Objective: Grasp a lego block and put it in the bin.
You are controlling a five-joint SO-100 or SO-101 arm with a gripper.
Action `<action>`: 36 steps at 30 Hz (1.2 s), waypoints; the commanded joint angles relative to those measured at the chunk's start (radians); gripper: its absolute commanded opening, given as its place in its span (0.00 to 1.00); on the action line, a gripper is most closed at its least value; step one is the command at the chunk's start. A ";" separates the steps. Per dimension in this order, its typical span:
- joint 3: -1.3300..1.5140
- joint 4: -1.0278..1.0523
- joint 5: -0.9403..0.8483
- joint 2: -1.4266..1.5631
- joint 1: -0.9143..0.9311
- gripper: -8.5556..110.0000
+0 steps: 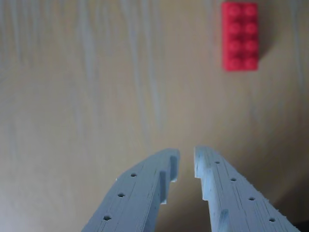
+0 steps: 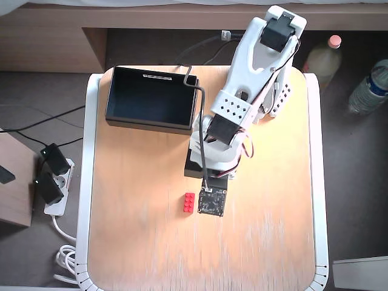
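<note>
The red lego block (image 1: 240, 36) lies flat on the wooden table at the top right of the wrist view, ahead of and to the right of my gripper (image 1: 187, 159). The grey fingers (image 1: 140, 193) enter from the bottom edge. Their tips stand almost together with only a narrow gap, and nothing is between them. In the overhead view the block (image 2: 190, 202) lies just left of the wrist's camera board (image 2: 211, 200), which hides the fingers. The black bin (image 2: 151, 97) stands at the table's upper left, empty.
The arm's white base (image 2: 270, 66) stands at the table's top right in the overhead view. Cables run over the bin's right wall. A power strip (image 2: 51, 182) lies on the floor at the left, and bottles (image 2: 367, 88) stand at the right. The table has a white rim (image 2: 85, 200).
</note>
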 commanded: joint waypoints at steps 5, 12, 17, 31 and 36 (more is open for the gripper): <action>-0.221 -0.092 0.012 -0.135 0.026 0.08; -0.235 -0.173 -0.020 -0.244 0.034 0.14; -0.235 -0.245 -0.051 -0.290 0.037 0.21; -0.235 -0.362 0.029 -0.357 0.097 0.27; -0.235 -0.399 0.055 -0.388 0.121 0.27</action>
